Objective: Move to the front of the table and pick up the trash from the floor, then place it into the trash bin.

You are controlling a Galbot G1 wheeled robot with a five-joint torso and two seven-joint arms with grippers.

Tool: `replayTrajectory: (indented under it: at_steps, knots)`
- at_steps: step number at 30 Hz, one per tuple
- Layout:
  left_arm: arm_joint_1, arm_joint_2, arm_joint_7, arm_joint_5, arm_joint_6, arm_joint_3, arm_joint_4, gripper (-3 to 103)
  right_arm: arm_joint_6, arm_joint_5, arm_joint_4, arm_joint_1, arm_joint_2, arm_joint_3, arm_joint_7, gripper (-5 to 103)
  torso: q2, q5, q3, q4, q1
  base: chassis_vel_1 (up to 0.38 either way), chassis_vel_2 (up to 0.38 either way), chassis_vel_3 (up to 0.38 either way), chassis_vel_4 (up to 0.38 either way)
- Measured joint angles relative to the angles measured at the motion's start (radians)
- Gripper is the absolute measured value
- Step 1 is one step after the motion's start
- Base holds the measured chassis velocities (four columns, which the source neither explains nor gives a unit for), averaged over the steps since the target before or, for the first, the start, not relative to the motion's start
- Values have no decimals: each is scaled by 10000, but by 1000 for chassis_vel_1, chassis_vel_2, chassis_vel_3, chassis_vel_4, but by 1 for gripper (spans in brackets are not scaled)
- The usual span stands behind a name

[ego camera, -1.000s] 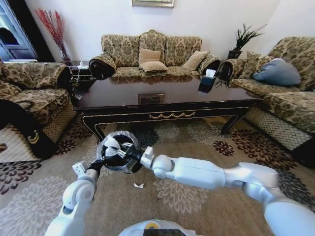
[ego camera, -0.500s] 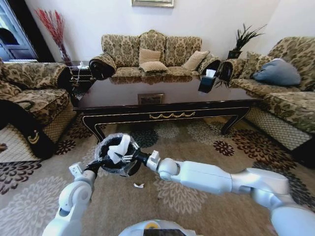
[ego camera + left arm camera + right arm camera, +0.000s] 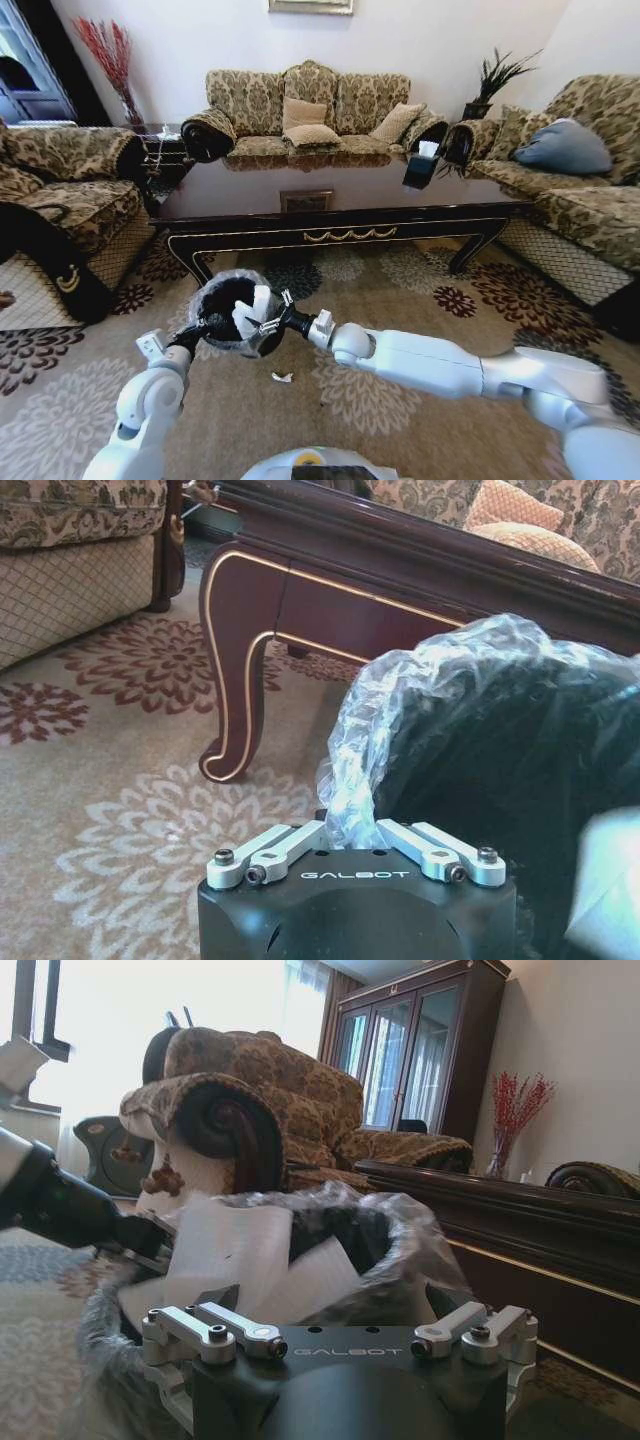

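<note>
The trash bin (image 3: 222, 312), black with a crinkly clear liner, is held off the carpet by my left gripper (image 3: 192, 338), shut on its rim and liner (image 3: 352, 810). My right gripper (image 3: 272, 322) is at the bin's mouth, its jaws spread. A white paper napkin (image 3: 256, 306) stands in the mouth just ahead of it, leaning on the rim (image 3: 250, 1250). A small crumpled white wrapper (image 3: 282, 377) lies on the carpet below the arms. The dark glossy table (image 3: 340, 205) stands just beyond.
Patterned sofas surround the table on the left (image 3: 60, 200), back (image 3: 310, 115) and right (image 3: 590, 190). A black tissue box (image 3: 421, 165) sits on the table. The table's curved leg (image 3: 235, 670) is close to the bin. Open carpet lies around the arms.
The napkin has shifted from the bin's far-left side to its right rim and sits lower. The right arm has drawn back and down a little; the bin's dark inside shows more.
</note>
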Motion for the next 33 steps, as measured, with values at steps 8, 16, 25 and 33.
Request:
replayTrajectory:
  at_steps: [8, 16, 25, 33]
  knots:
    - [34, -16, 2, -1, 0, -3, 39, 3, 100, -466, -169, -202, -235, 317, -20, 100, 0, 0, 0, -1, 0, 0, 0, 0, 0]
    - [43, 29, 3, -16, -9, -172, 337, 2, 163, -577, 173, -448, -647, 845, -44, 100, 0, 0, 0, 0, 0, 0, 0, 0, 0]
    - [90, -14, 5, -78, -13, -387, 381, 2, 45, -603, 583, -1358, -1299, 1864, -32, 100, 0, -2, 0, 0, 0, 0, 0, 0, 0]
    - [86, 332, -39, -439, 67, -1202, 372, 2, -2651, 820, 430, -2628, -1331, 3114, 325, 100, 0, 0, 0, -3, 0, 0, 0, 0, 0]
